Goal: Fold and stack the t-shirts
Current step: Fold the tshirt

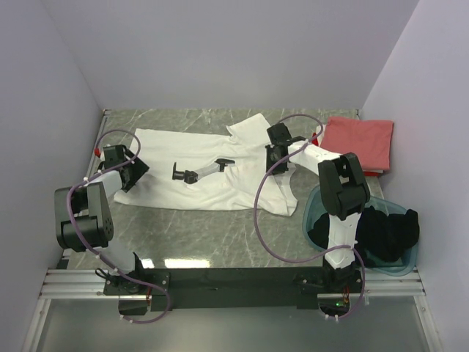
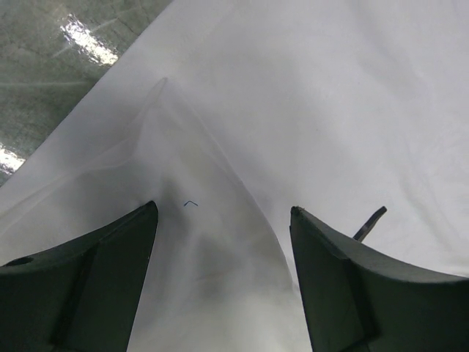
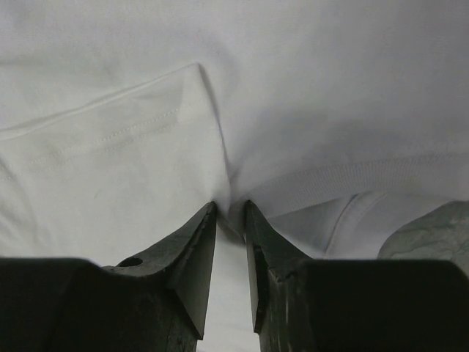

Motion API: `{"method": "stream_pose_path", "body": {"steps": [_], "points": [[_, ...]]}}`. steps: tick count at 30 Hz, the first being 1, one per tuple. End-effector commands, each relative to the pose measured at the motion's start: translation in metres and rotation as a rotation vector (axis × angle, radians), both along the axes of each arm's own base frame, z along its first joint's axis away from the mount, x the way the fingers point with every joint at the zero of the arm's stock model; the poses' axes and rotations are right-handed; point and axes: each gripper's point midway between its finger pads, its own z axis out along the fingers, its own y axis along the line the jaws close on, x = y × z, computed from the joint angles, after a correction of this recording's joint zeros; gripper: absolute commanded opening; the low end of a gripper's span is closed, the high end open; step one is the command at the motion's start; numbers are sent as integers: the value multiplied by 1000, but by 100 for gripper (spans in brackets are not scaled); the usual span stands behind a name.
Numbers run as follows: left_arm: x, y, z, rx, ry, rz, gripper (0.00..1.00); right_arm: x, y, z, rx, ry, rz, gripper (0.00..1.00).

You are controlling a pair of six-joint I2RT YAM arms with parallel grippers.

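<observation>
A large white t-shirt [image 1: 220, 161] with a dark graphic [image 1: 199, 171] lies spread across the table. My left gripper [image 1: 130, 170] is at its left edge, open, with a raised fold of white cloth [image 2: 220, 242] between the fingers [image 2: 110, 271]. My right gripper [image 1: 277, 158] is at the collar, part open over the white shirt [image 3: 110, 161] beside the ribbed neckband [image 3: 366, 180]. A folded salmon-pink shirt [image 1: 359, 141] lies at the back right on a red one [image 1: 375, 173]. A black shirt [image 1: 388, 231] sits in the tub.
A translucent teal tub [image 1: 316, 209] stands at the front right beside the right arm's base. Grey marble tabletop [image 1: 220, 235] shows in front of the shirt and in the left wrist view [image 2: 44, 66]. Walls close in on the left, back and right.
</observation>
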Motion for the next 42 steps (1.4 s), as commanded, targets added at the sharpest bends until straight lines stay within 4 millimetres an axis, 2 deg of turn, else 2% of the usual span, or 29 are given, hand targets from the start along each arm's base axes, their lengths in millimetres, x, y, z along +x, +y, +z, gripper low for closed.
{"method": "stream_pose_path", "body": {"steps": [1, 22, 29, 42], "points": [[-2, 5, -1, 12, -8, -4, 80, -5, -11, 6, -39, 0, -18, 31], [-5, 8, -4, 15, -2, 0, 80, -11, -7, 23, 3, -40, 17, 31], [-4, 6, -4, 4, -5, -12, 80, -11, -5, 31, 14, -58, 34, 35], [-5, 6, -6, 1, -1, -12, 80, -10, -5, 22, 8, -42, 39, 34]]}}
